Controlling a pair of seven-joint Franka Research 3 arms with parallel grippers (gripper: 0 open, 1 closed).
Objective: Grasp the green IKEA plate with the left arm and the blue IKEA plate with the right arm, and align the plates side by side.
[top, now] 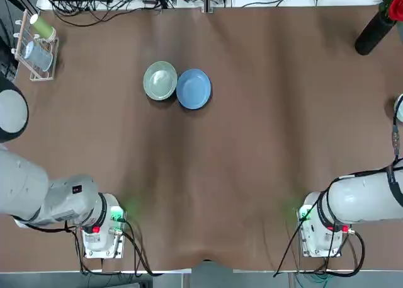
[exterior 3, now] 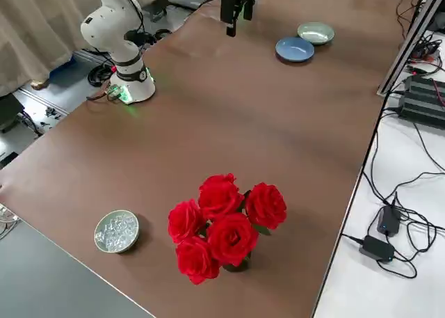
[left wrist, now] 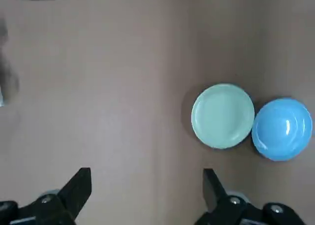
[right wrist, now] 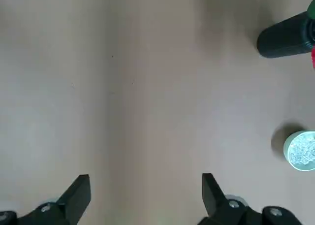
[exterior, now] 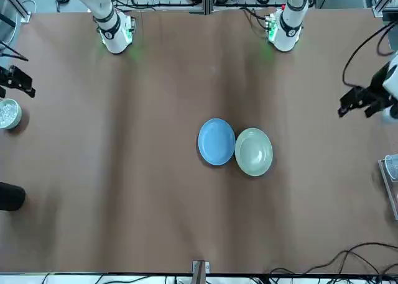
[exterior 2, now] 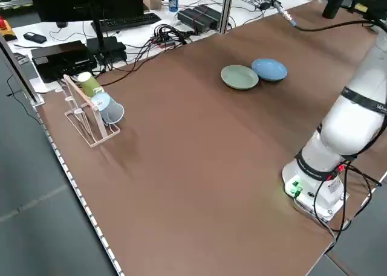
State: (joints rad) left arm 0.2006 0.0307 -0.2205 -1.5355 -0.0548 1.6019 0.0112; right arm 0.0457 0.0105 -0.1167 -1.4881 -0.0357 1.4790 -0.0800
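Green IKEA plate (top: 160, 80) beside blue IKEA plate (top: 193, 89), left gripper (left wrist: 147, 193) and right gripper (right wrist: 146, 198) open, rack (exterior: 390, 183) cut off.

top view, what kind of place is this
Probably a robotics lab or test workspace: two white robot arms stand at a brown table, with loose black cables and a monitor behind it.

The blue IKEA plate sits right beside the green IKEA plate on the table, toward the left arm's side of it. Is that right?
Not quite: the side is wrong. In the top view, the blue IKEA plate is on the right arm's side of the green IKEA plate. It does sit right beside it on the table.
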